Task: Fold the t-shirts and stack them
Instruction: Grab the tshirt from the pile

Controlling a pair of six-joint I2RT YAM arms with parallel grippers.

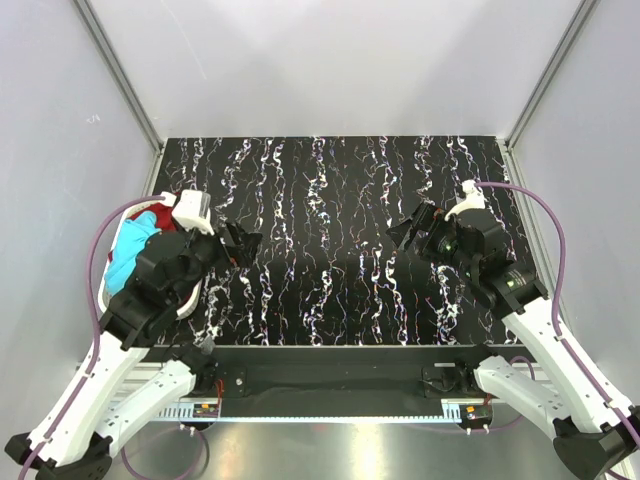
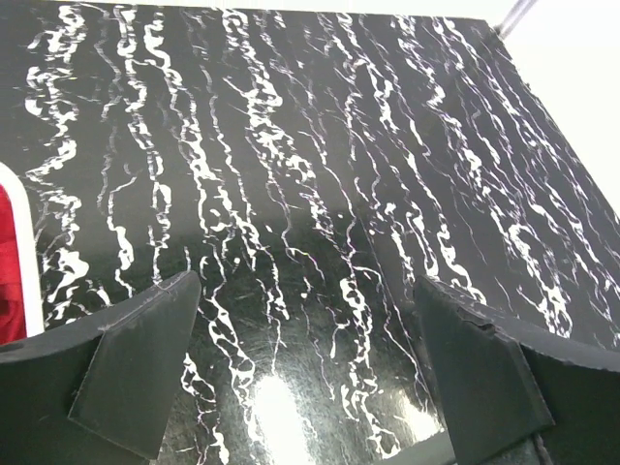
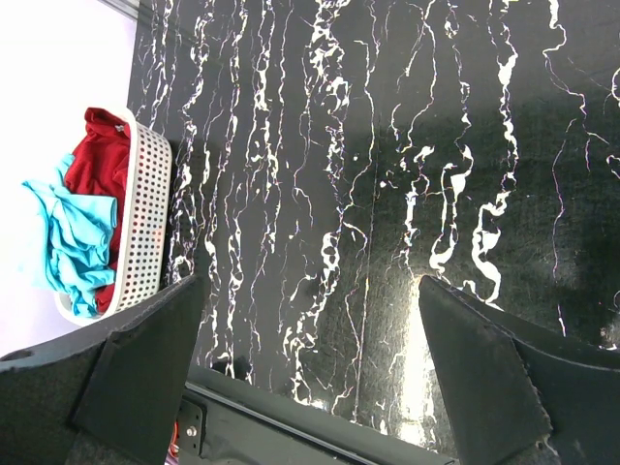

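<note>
Both t-shirts lie crumpled in a white laundry basket [image 3: 145,223] at the table's left edge: a dark red one [image 3: 97,160] and a turquoise-blue one [image 3: 77,242] draped over it. From above, the turquoise shirt [image 1: 128,252] and a bit of the red shirt [image 1: 167,222] show beside my left arm, which covers most of the basket. My left gripper [image 1: 245,245] hovers open just right of the basket, over bare table [image 2: 305,378]. My right gripper [image 1: 405,228] is open over the table's right half, nothing between its fingers [image 3: 310,373].
The black marbled tabletop [image 1: 330,230] runs between the two grippers. The basket's white rim [image 2: 27,252] and a strip of red cloth [image 2: 8,271] sit at the left wrist view's left edge. Grey walls enclose the table on three sides.
</note>
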